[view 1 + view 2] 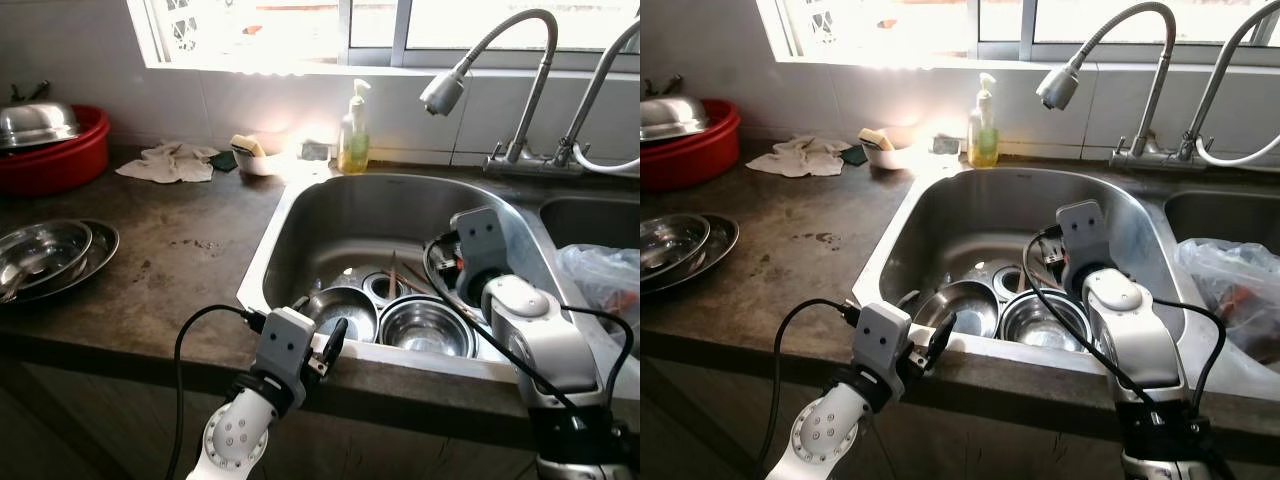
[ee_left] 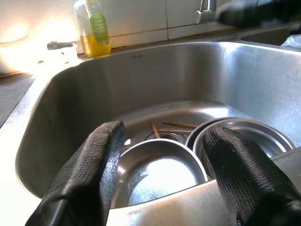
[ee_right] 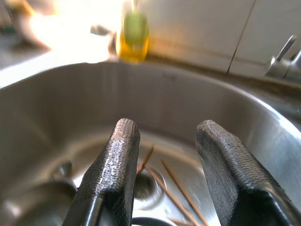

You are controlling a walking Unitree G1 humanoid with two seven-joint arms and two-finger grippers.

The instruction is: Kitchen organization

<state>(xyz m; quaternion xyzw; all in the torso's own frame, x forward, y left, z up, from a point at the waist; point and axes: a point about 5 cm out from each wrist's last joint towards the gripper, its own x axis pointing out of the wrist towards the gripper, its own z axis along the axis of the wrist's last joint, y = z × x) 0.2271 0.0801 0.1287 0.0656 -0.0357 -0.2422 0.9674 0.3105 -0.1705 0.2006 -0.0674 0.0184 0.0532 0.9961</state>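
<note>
Both grippers at a stainless-steel sink basin holding several round steel bowls and thin brown wooden chopsticks. The right gripper hangs above the basin, its fingers spread apart and empty; the chopsticks lie below and just beyond the fingertips, near the drain. The left gripper is at the basin's near rim, fingers likewise parted and holding nothing, with the nearest bowl directly ahead between them. The step in hand appears to be lifting items from the sink; a good approach would lower the right fingers squarely astride the chopsticks before closing. The dark stone countertop carries stacked steel plates, a red plastic tub, a white crumpled cloth and a yellow soap bottle below a bright window.
</note>
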